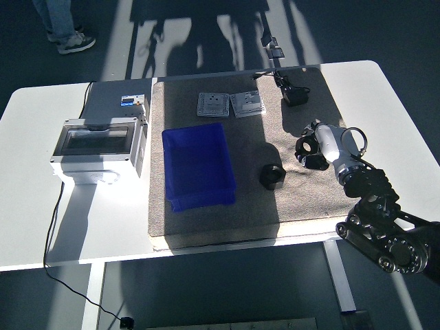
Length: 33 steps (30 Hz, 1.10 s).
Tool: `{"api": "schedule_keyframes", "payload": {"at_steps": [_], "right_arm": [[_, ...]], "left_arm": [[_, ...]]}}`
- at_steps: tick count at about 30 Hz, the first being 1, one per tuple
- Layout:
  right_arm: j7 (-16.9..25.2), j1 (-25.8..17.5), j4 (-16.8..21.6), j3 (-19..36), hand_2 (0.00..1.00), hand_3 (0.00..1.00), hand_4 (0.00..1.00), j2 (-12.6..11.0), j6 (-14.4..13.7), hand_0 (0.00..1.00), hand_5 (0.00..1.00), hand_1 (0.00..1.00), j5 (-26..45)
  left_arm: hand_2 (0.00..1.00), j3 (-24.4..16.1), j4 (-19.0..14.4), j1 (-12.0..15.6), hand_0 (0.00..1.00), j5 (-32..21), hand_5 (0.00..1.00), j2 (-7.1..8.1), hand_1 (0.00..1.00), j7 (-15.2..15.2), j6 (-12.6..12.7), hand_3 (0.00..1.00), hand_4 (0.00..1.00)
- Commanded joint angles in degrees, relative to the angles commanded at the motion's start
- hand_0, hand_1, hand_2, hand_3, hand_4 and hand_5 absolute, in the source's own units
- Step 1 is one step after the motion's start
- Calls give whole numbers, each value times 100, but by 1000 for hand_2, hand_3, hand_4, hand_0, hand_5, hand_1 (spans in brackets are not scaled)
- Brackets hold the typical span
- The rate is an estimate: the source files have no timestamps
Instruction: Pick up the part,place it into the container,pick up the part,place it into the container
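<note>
Head view: right hand, fingers closed around a black ring-shaped part, nears the black part at centre, seemingly rigid, light, graspable across its sides.

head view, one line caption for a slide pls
Right hand hovers over the mat beside a black part, blue container empty to its left.
</note>
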Motion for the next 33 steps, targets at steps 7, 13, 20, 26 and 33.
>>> {"api": "schedule_keyframes", "payload": {"at_steps": [7, 13, 20, 26, 33], "right_arm": [[564, 491, 640, -561, 364, 592, 310, 49, -473, 664, 2, 290, 726], [811, 1154, 1146, -1424, 395, 612, 312, 330, 160, 701, 2, 353, 1287], [855, 1461, 685, -2263, 506, 669, 329, 659, 605, 736, 2, 396, 1323], [805, 1407, 533, -2289, 832, 903, 510, 762, 802, 836, 101, 726, 1253], [788, 1387, 529, -2298, 960, 996, 633, 767, 931, 998, 211, 934, 1203]], "left_arm": [[649, -15, 0, -5, 669, 25, 639, 9, 576, 7, 3, 633, 649], [648, -49, 0, -54, 669, 110, 638, 20, 574, 35, -14, 634, 649], [646, -53, 0, -83, 669, 56, 636, 59, 575, 21, 4, 634, 652], [646, -54, 0, -78, 667, 40, 637, 71, 573, 9, 16, 635, 656], [646, -49, 0, -75, 668, 48, 640, 68, 573, 17, 12, 635, 659]]}}
